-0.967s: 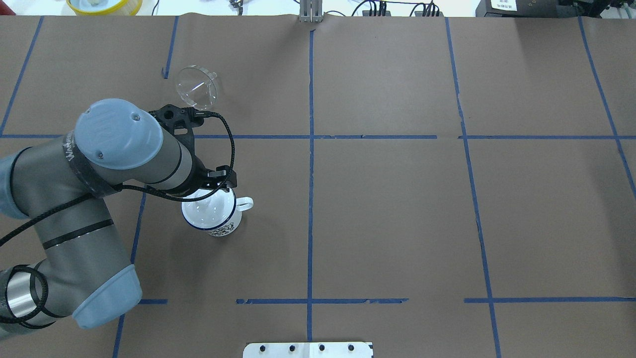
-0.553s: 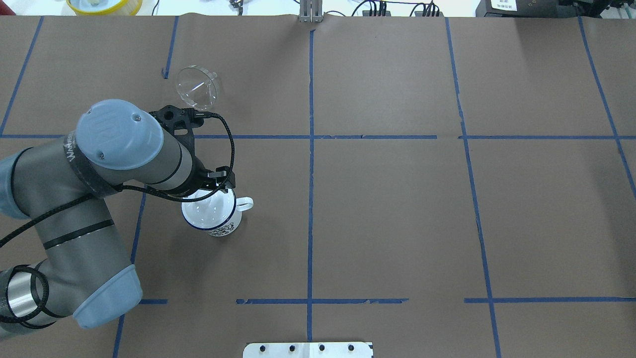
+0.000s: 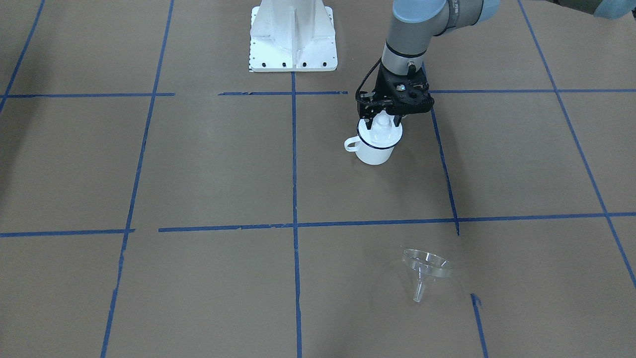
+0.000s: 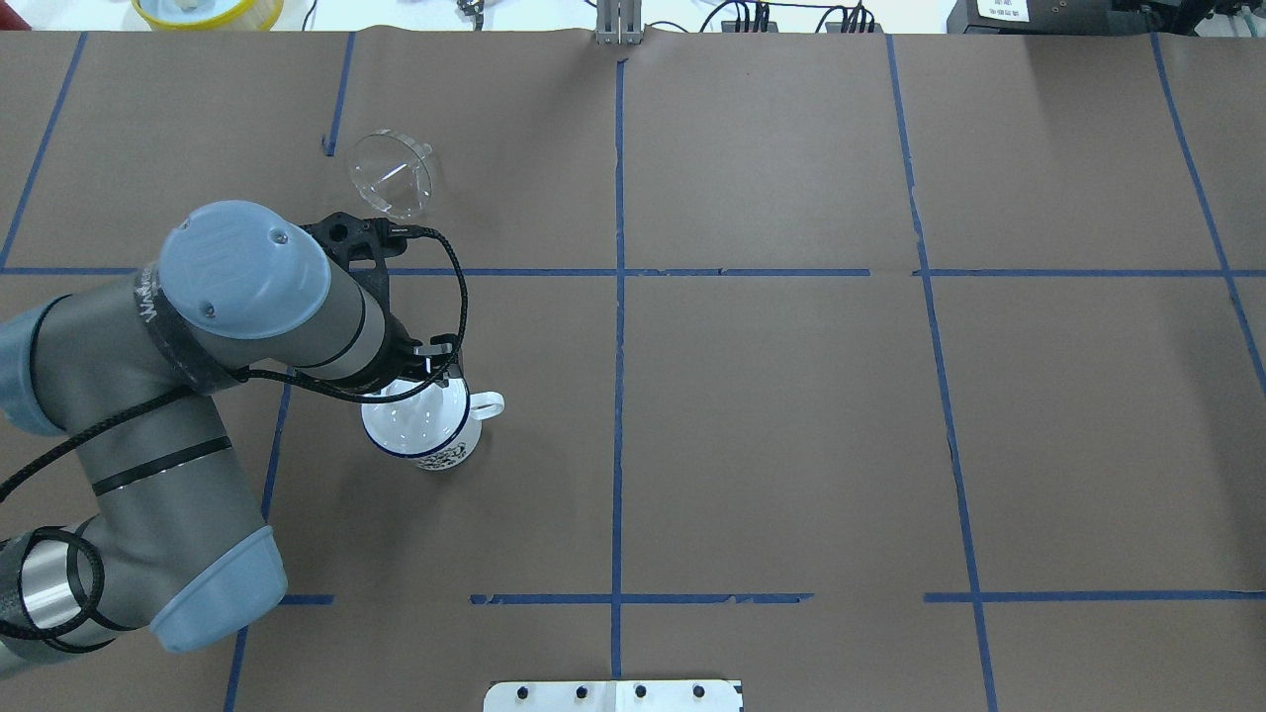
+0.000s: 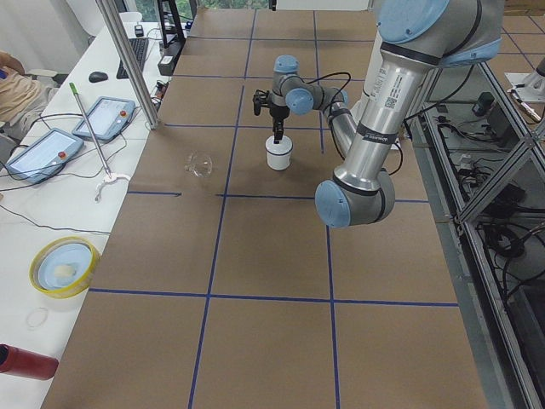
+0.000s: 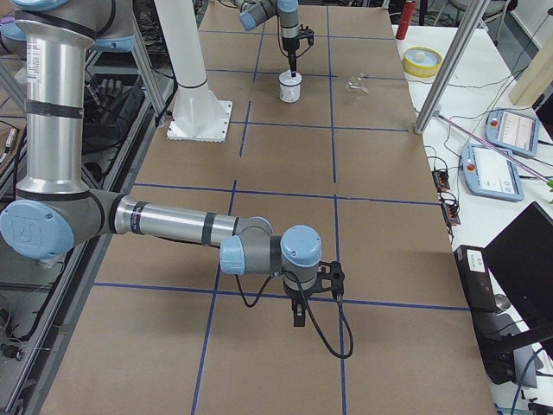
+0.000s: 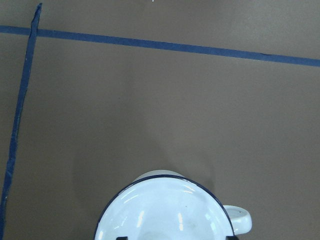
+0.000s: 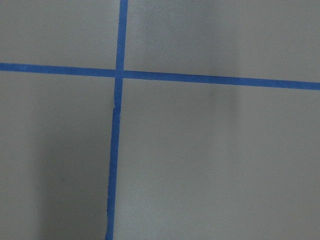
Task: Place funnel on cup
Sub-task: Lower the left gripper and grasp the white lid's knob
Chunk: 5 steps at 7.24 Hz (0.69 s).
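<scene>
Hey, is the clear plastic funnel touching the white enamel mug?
Apart. The front-facing view shows the clear plastic funnel lying on its own, with bare brown paper between it and the white enamel mug.

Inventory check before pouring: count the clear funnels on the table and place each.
1. The transparent funnel lies tilted on the brown paper, apart from the white enamel mug, on the robot's left side. None seems hidden.

Lid (image 3: 381, 125) and end effector (image 3: 381, 120) over cup (image 3: 375, 154)

One clear funnel (image 3: 427, 264), one white cup (image 3: 376, 154), one knobbed lid (image 3: 381, 122), two robot arms: left arm (image 4: 247, 316), right arm (image 6: 173, 226).
</scene>
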{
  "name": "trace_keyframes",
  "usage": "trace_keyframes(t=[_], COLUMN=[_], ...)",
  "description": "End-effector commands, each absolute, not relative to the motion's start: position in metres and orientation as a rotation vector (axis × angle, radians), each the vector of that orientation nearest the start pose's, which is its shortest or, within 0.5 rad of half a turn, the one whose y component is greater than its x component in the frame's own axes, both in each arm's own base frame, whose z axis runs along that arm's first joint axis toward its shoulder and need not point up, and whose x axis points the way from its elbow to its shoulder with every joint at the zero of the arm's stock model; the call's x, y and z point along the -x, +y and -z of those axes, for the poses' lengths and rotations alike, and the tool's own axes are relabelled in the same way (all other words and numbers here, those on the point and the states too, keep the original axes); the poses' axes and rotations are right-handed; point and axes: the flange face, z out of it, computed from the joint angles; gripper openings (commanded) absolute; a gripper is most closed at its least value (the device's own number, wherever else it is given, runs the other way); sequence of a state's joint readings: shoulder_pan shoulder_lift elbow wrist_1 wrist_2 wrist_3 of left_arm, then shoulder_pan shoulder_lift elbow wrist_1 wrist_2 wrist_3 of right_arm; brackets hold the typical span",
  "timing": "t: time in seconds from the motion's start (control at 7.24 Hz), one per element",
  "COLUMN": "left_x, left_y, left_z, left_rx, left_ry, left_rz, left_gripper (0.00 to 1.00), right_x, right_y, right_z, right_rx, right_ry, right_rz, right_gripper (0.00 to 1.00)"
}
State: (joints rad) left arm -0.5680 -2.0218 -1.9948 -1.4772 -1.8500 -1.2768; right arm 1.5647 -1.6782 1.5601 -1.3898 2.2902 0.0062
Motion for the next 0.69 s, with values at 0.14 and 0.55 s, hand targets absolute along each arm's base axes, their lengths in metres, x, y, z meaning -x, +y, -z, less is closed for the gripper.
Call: trace_keyframes(t=[0.14, 0.55], left_x=[-0.4317, -0.4308], left_y=[-0.3902, -0.3888], left_z=[-0.2386, -0.2474], left_rx=[-0.079, -0.072], left_ry=[0.824, 0.807], left_rz=[0.134, 0.135], left_gripper=[0.72, 0.7], right_x=[-0.0649, -0.0649], right_y=[-0.4485, -0.4485], right_z=[-0.6998, -0.6998], right_rx=[-0.056, -0.056], right_ry=[-0.72, -0.72], right_rz=[0.023, 0.023], right_gripper=[1.0, 1.0])
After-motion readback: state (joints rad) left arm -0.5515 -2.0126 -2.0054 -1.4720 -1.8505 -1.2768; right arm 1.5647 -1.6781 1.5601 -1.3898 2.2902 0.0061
